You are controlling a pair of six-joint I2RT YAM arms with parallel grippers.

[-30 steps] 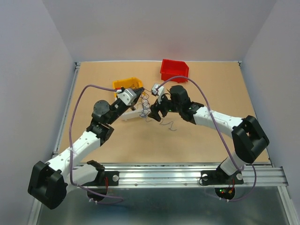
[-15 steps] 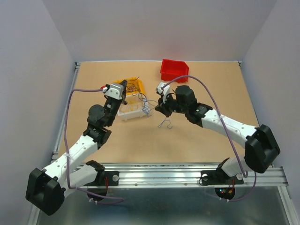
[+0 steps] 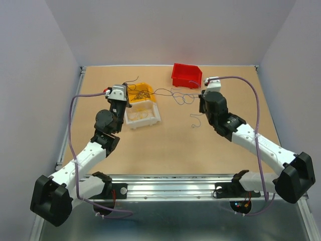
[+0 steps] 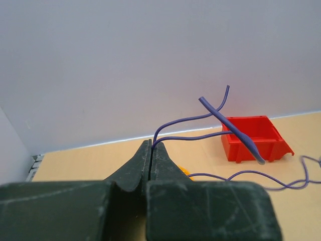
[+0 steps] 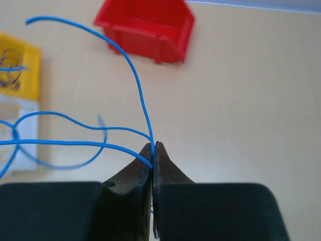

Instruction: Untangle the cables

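**Overhead view with both wrist views.** My left gripper [image 4: 151, 145] sits in the upper left of the overhead frame, by the yellow bin [image 3: 145, 90]. Its two fingers are pressed together on a thin bluish strand of the cables [image 3: 175, 94], which leaves the tips and curves off to the right. My right gripper [image 5: 154, 146] sits right of centre, just below the red bin [image 3: 186, 74]. Its fingers are likewise pinched tight on a blue strand, and two further lengths run off to the left of its wrist view.

**Change over the last second.** My grippers were close together over the middle of the table [image 3: 165, 150], with the wires bunched between them. They have now drawn well apart. The cables stretch as a thin line across the upper middle of the overhead frame, from one gripper to the other. A few small loops remain near its centre (true knots or only slack curls, too fine to tell). A short curl [image 3: 195, 119] shows separately, lower down beside my right gripper. I cannot tell whether it lies on the table or hangs from my fingers.

**Reading.** The pull has opened the bundle, so the task is advancing. Judging by the remaining loops, it is not yet finished.
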